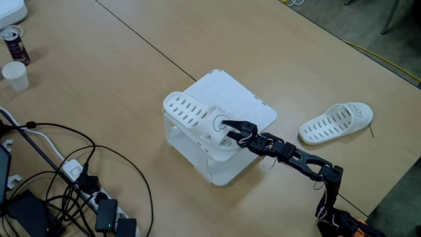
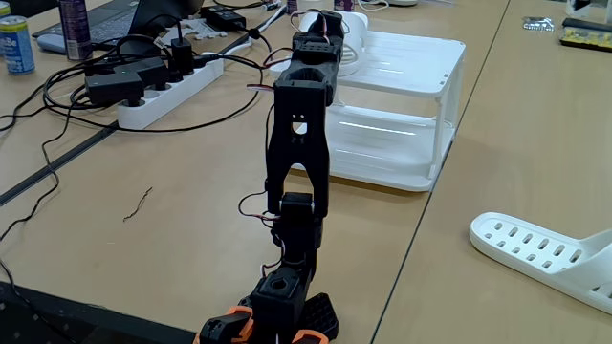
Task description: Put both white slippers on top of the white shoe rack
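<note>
One slipper point(image 1: 195, 118) on shoe rack point(image 1: 245, 99), tool point(image 1: 228, 130) clamping it; other slipper point(image 1: 336, 122) on table point(image 1: 118, 79).

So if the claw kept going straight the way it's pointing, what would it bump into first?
The claw points at the white slipper lying on the shoe rack, and looks already against its strap. So the slipper comes first, though the pictures don't show clearly whether they touch.
</note>
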Tool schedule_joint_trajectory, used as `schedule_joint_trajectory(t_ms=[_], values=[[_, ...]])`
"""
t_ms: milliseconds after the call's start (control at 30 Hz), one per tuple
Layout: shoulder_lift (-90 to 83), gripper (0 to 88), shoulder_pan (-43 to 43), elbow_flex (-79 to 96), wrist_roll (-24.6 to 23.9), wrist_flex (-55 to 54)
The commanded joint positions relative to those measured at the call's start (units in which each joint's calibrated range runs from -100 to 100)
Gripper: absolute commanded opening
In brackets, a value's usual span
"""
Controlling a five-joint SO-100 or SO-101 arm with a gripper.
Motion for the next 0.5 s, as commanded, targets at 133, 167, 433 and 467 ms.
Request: schedule_joint_trajectory(t_ms=[133,167,433,467], values=[[-4.72,12.7,-0.99,1.32,0.52,-0.06],[-5.48,12.7,-1.07,2.22,0.52,-0.06],[-13.47,12.7,-1.32,9.71,0.52,-0.06],[-14.40,12.7,-1.24,10.43,0.52,-0.06]])
